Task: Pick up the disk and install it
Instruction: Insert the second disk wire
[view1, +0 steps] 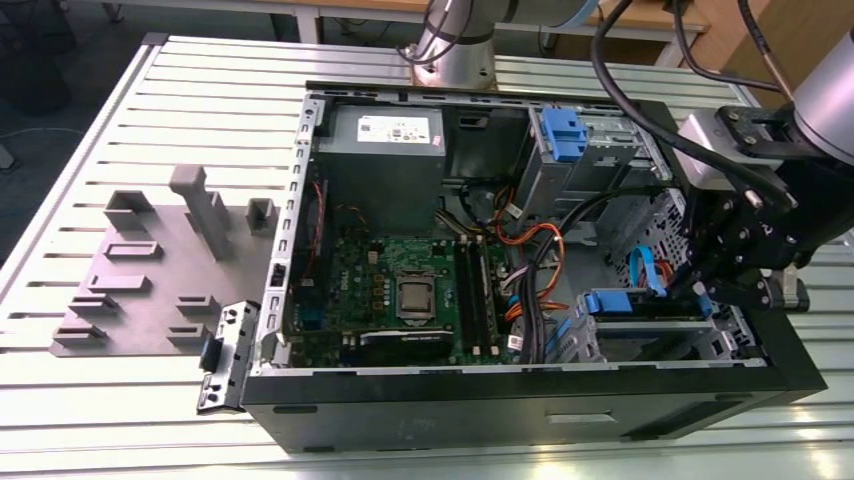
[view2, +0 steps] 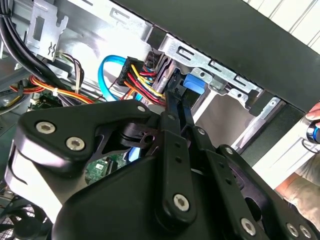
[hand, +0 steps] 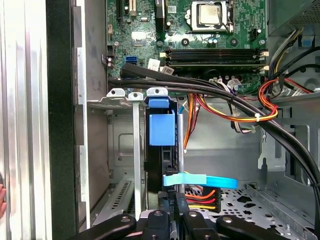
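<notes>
Disk (hand: 162, 131) stands on edge in the drive cage (hand: 116, 95) at the case's front corner, blue tab (view1: 610, 302) up, beside the motherboard (hand: 200, 35). Gripper (hand: 172, 212) sits at the disk's cable end, fingers drawn close onto its thin edge; looks clamped, though contact is partly hidden in both wrist views. Judgement: a stiff, dense metal block, shock-sensitive; the plastic carrier flexes. Best held across the carrier's side rails, clear of the label face and the cables (hand: 235, 112) near it.
</notes>
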